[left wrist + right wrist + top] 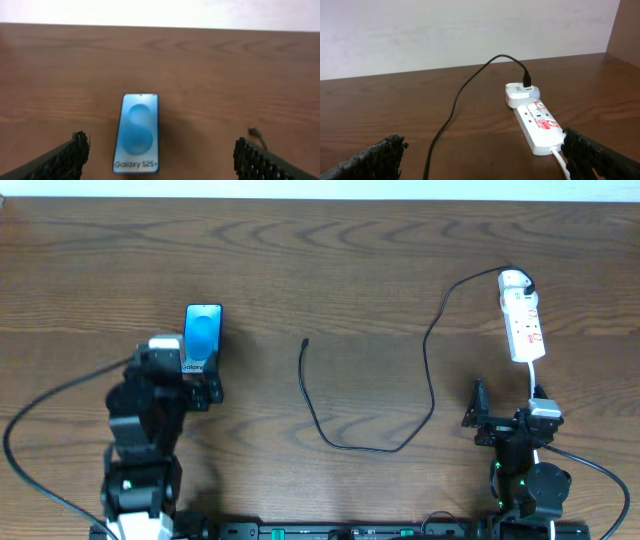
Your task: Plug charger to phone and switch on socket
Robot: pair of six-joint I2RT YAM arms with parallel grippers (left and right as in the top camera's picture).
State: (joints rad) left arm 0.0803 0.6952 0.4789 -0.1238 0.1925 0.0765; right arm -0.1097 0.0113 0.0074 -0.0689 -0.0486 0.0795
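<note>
A dark brown wood-grain table (330, 260) runs back to a plain pale wall (445, 30) under soft, even light, with a brown panel (625, 25) rising at the right.

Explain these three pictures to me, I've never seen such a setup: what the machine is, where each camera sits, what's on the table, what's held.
This is a robot with two arms at a wooden table. The overhead picture looks straight down; the other two come from a camera on each wrist, so the dark shapes in their lower corners are that arm's own fingers. On the table lie a blue-screened phone, a white power strip and a black charger cable, one end plugged in at the strip's far end, the free tip loose on the wood. The left gripper stands open at the phone, the right gripper open facing the strip. Neither holds anything.
</note>
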